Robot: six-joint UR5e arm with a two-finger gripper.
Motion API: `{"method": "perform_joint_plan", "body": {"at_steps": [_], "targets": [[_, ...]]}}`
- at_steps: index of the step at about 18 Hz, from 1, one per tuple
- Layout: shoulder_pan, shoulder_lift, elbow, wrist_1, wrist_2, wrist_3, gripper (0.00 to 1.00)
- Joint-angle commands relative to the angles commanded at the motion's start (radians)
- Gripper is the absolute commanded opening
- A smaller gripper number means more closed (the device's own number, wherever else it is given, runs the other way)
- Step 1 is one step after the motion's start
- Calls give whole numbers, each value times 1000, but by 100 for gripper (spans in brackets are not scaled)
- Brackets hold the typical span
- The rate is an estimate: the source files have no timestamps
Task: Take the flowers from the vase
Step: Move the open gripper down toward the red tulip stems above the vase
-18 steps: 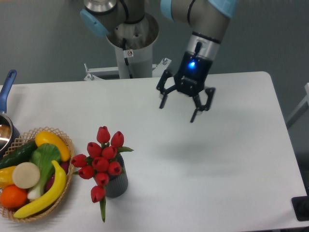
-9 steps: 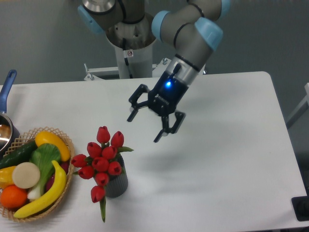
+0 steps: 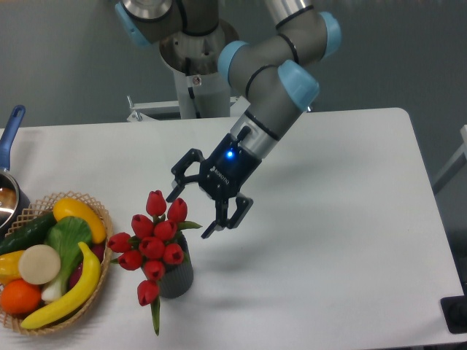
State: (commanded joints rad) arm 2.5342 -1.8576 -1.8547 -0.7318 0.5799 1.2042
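The flowers [image 3: 153, 244], a bunch of red tulip buds with green stems and leaves, stand in the small dark grey ribbed vase [image 3: 177, 278] near the table's front left. My gripper [image 3: 189, 215] is open and empty, tilted down to the left, just above and to the right of the top buds. Its fingers straddle the space beside the highest tulips without touching them.
A woven wicker basket [image 3: 98, 295] with a banana, orange, cucumber and other fruit and vegetables sits left of the vase. A pot with a blue handle [image 3: 12, 127] is at the left edge. The robot's base stands behind the table.
The gripper has moved down and to the left from the table's middle back to just beside the tulips. It has stayed open. The flowers and vase have not moved.
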Motion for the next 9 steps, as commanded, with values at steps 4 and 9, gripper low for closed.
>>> {"method": "perform_joint_plan", "body": {"at_steps": [4, 9], "targets": [[-18, -46, 41, 2, 0, -3, 100], [-47, -78, 63, 15, 0, -3, 100]]}}
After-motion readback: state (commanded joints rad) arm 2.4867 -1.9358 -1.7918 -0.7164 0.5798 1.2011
